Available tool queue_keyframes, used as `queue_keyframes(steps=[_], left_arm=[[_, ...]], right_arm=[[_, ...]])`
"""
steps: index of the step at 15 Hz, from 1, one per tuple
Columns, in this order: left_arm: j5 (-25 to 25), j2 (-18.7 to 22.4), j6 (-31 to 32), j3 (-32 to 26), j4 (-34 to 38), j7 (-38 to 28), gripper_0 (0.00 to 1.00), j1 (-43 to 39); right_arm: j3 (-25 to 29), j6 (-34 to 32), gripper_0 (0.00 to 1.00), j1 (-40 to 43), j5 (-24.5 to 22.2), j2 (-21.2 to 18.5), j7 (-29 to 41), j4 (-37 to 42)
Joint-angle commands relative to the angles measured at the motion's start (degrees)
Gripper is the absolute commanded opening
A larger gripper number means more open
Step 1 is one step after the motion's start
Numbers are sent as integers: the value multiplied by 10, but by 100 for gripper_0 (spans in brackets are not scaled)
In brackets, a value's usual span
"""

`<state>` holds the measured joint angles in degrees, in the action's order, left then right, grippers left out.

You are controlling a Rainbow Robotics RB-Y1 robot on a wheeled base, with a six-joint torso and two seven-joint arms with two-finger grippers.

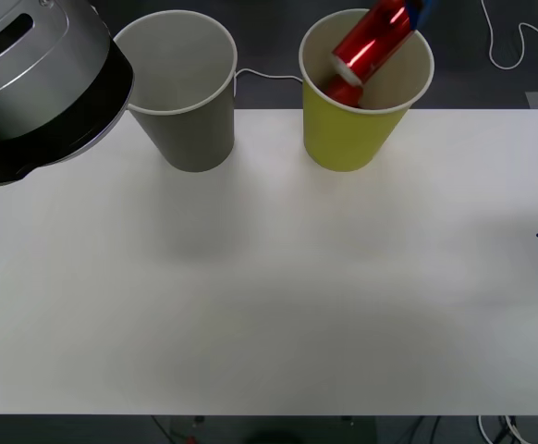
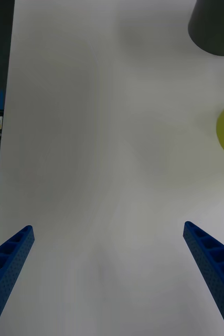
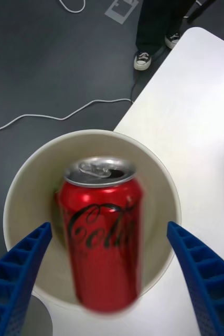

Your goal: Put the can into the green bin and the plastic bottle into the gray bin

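The left hand (image 3: 109, 278), fingers spread wide and holding nothing, hangs over the yellow-green paper-cup bin (image 1: 357, 139) so the small red metal can (image 1: 369, 44) between them drops inside.

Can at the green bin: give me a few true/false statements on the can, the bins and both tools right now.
1. The can is tilted at the mouth of the green bin. True.
2. The left tool is shut on the can. False: its fingers stand open, apart from the can on both sides.
3. The gray bin lies on its side. False: it stands upright beside the green bin.
4. The right tool is open over the table. True.
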<state>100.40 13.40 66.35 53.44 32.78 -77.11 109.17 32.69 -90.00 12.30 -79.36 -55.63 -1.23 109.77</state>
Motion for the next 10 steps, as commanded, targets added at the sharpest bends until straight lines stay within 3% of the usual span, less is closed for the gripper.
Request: queue_keyframes(steps=[1,4,10], left_arm=[[-7,0,4,0,0,1,100,0],[-23,13,32,-1,12,13,100,0],[-125,110,90,-2,67,98,100,-24]], right_arm=[[0,0,100,0,0,0,0,0],[0,0,100,0,0,0,0,0],[0,0,100,0,0,0,0,0]])
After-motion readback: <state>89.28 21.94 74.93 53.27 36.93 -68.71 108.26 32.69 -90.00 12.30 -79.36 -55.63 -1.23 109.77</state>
